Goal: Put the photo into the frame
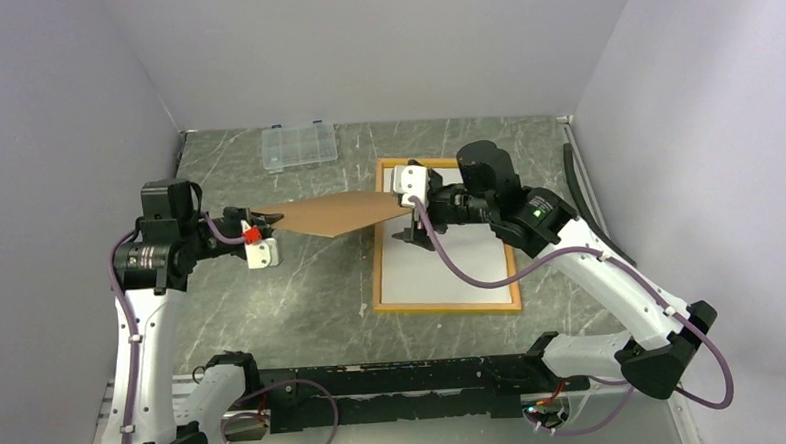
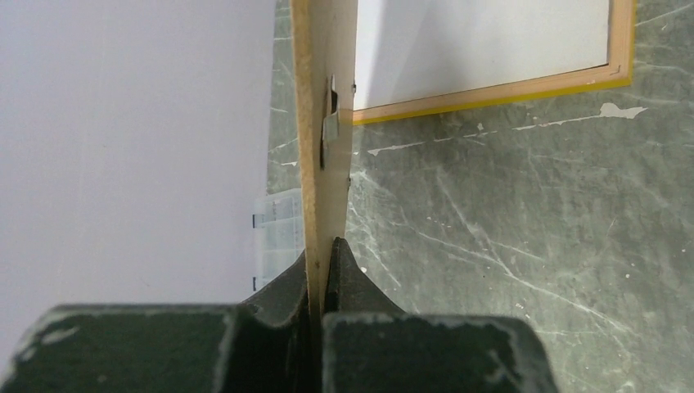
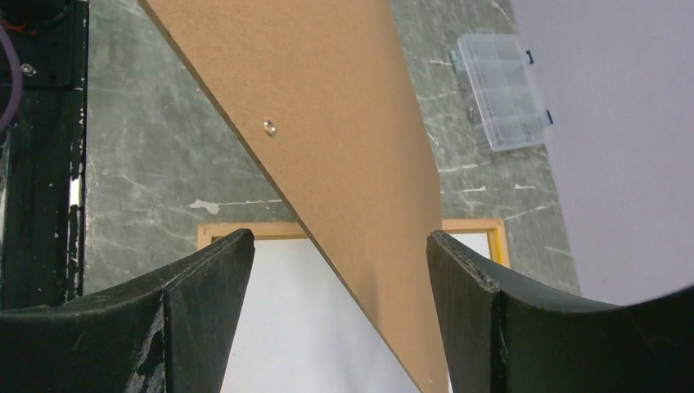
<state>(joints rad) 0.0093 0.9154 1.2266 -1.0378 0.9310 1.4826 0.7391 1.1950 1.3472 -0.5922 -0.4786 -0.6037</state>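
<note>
Merely flat frame [image 1: 447, 307]; orange-rimmed, white inside

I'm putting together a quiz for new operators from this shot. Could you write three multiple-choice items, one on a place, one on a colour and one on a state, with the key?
1. Where does the clear compartment box lie?
A. On the table, at its far edge, left of the frame
B. Inside the frame
C. Between the arm bases

2. What colour is the board held up in the air?
A. Blue
B. White
C. Brown

3. What is the left gripper doing?
A. Standing open above the table
B. Shut on the board's edge
C. Shut on the frame

Key:
1 A: the top view shows the box at the far edge, apart from the frame.
2 C: the top and right wrist views show a plain brown face.
3 B: the left wrist view shows both fingers pressed against the board's edge.
</note>
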